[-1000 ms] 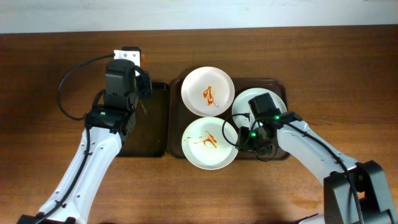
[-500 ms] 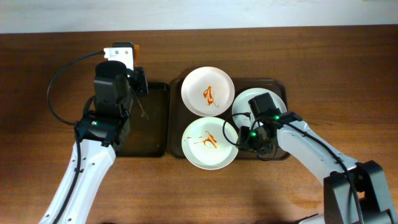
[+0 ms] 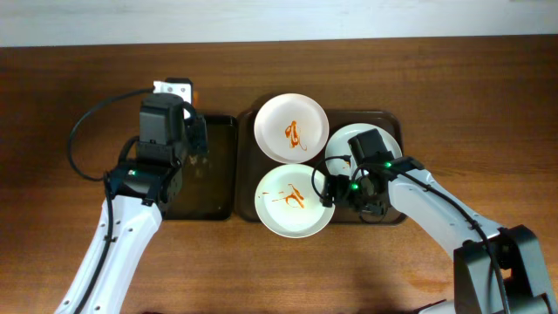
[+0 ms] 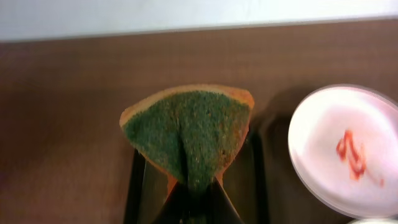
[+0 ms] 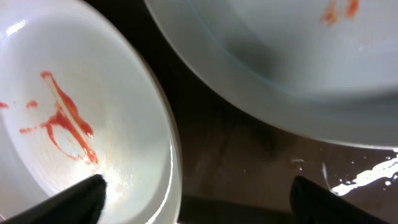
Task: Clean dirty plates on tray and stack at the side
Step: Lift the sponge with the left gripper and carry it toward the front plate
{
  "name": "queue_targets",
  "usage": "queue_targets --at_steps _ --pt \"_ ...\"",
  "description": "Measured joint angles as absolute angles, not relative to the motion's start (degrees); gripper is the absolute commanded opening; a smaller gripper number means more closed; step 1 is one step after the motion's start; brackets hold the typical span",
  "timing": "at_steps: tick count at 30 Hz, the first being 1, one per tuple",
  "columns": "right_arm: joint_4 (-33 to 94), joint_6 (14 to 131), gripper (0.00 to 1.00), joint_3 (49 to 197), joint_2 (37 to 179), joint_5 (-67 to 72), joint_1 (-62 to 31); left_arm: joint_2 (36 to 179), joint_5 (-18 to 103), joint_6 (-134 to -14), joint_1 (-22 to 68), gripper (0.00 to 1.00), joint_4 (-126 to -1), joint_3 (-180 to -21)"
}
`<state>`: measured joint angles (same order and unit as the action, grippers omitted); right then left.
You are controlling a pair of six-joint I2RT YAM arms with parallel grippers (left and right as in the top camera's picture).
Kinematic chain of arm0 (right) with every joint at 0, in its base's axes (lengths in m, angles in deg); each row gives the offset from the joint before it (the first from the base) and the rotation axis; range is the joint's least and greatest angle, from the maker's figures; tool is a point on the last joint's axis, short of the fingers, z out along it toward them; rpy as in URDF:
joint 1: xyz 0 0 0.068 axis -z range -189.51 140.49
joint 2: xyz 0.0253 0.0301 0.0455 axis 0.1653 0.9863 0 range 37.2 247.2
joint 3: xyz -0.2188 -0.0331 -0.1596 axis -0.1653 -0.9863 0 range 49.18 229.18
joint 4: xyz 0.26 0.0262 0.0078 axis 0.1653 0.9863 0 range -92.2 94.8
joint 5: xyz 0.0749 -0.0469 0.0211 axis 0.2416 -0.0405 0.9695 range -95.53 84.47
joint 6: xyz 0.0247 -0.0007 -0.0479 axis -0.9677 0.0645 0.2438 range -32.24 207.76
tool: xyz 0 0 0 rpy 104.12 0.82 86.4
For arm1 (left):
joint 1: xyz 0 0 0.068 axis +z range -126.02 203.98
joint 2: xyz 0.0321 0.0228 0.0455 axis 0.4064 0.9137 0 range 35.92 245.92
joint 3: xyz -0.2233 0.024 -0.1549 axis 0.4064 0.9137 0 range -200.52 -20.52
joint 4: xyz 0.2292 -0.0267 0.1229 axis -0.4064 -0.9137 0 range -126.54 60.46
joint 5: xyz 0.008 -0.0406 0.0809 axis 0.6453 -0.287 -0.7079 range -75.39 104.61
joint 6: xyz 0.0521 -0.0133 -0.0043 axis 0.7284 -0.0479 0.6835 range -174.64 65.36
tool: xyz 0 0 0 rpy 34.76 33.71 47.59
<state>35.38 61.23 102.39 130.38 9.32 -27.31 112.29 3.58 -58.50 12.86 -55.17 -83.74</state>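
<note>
Left claw (image 4: pixel 194 190) is clamped tight on a folded sponge (image 4: pixel 189 127), green face toward the wrist camera, orange-brown edge on top. The sponge fans out above the fingertips and touches nothing else. This claw hangs over the black tray (image 3: pixel 218 170), near its back edge.

Right claw (image 5: pixel 199 196) is spread wide with nothing in it. 1 fingertip (image 5: pixel 87 193) sits over the inside of the front plate (image 3: pixel 294 201) and the other is out over the brown tray (image 3: pixel 397 122) floor, so the plate's right rim runs between them. Contact with the rim: cannot tell.

3 plates are on the brown tray. The back plate (image 3: pixel 291 128) hangs over the back rim and the front plate hangs over the front rim. Both carry orange sauce squiggles and their rims meet mid-tray. The right plate (image 3: pixel 362 139) is partly hidden under the right arm, so its sauce cannot be judged from overhead. The black tray lies just beside the brown tray, long sides close.

The table (image 3: pixel 52 131) shows wide bare wood left of the black tray, along the front, and right of the brown tray.

The back plate lies right of the left claw, well apart from the sponge.
</note>
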Motion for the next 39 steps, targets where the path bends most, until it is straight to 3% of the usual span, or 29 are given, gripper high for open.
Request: queue_targets --at_steps 2,3,5,6,12,21,25,27,30,36,39 --pt "35.1 61.1 0.97 102.4 130.4 9.3 -27.3 112.3 3.6 -58.5 12.9 0.00 -59.0 -83.7" --pt "35.0 61.2 0.91 102.4 130.4 9.3 -27.3 112.5 3.8 -58.5 12.9 0.00 -60.3 -83.7" --pt "35.0 61.2 0.69 102.4 130.4 9.3 -27.3 114.0 5.3 -58.5 12.9 0.00 -60.4 -83.7" --pt "35.0 61.2 0.65 102.4 130.4 9.3 -27.3 116.2 6.5 -58.5 12.9 0.00 -60.4 -83.6" --pt "35.0 61.1 0.55 102.4 130.4 9.3 -27.4 130.4 11.2 -58.5 12.9 0.00 -64.7 -82.9" --pt "34.6 60.9 0.43 102.4 130.4 9.3 -27.6 132.1 15.9 -58.5 12.9 0.00 -66.4 -82.9" --pt "33.6 60.3 0.31 102.4 130.9 9.3 -30.2 132.1 16.2 -58.5 12.9 0.00 -66.5 -82.9" --pt "33.2 59.4 0.15 102.4 133.0 9.3 -30.4 132.1 16.2 -58.5 12.9 0.00 -66.5 -82.9" --pt "32.8 58.5 0.05 102.4 135.6 9.4 -30.4 132.1 16.2 -58.5 12.9 0.00 -66.5 -82.9" --pt "32.2 58.2 0.04 103.3 135.6 10.0 -30.4 131.2 16.4 -58.5 12.9 0.00 -66.6 -82.9" --pt "32.2 58.2 0.04 103.3 135.6 10.0 -30.4 124.5 23.8 -58.5 13.0 0.00 -65.9 -82.9"
